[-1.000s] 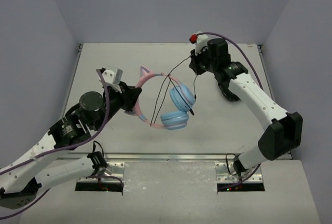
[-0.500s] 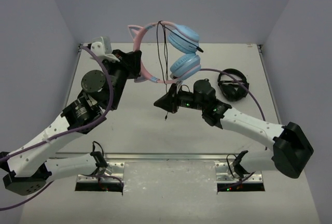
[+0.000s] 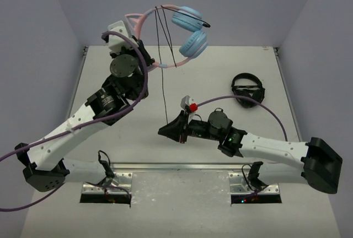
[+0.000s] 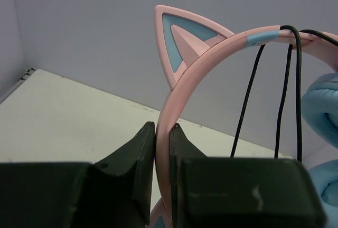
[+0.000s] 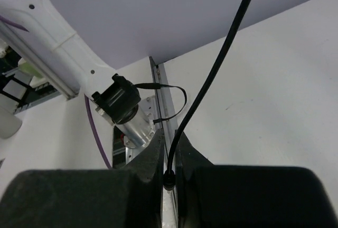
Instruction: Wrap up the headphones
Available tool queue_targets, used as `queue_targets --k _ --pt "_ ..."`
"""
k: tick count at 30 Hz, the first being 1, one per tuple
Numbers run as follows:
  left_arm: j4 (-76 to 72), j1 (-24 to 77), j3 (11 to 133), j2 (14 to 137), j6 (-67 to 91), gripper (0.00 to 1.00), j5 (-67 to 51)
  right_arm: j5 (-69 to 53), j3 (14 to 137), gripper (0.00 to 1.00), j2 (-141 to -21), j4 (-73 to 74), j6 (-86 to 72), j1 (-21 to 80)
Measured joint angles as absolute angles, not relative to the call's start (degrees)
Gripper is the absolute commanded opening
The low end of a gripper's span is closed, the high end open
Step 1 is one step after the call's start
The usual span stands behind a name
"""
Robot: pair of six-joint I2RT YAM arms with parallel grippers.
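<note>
Pink plastic headband (image 4: 203, 62) of the headphones (image 3: 193, 44) is seeming light and stiff, the soundest hold; the left gripper (image 4: 162, 133) is clamping it, keeping them high over the counter's (image 3: 248, 67) far left. Their limp, snag-prone cable (image 5: 209, 75) is hanging into the right gripper (image 5: 168, 154), which is pinching it low down.

The headphones (image 3: 191, 42) hang above the tabletop's (image 3: 276, 84) far edge, their headband clamped in the left pincer (image 4: 162, 129). The cable (image 3: 164, 89) drops from them to the right pincer (image 5: 169, 139), which pinches it nearer the front. A second headset (image 3: 247, 90) lies on the tabletop, right of the headphones.
</note>
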State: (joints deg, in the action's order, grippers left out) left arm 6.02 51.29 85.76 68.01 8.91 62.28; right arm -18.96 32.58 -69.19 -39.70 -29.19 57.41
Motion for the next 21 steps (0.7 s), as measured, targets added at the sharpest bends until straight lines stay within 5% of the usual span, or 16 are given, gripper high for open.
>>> queue_targets --k 13,21 --pt "25.8 36.56 94.11 78.08 10.74 0.0 54.08 6.31 32.77 0.01 -59.77 -24.14 -17.8 68.2" --pt "22.87 36.1 86.0 78.35 11.27 0.0 50.5 8.14 42.02 0.01 -59.79 -8.19 -12.99 71.29"
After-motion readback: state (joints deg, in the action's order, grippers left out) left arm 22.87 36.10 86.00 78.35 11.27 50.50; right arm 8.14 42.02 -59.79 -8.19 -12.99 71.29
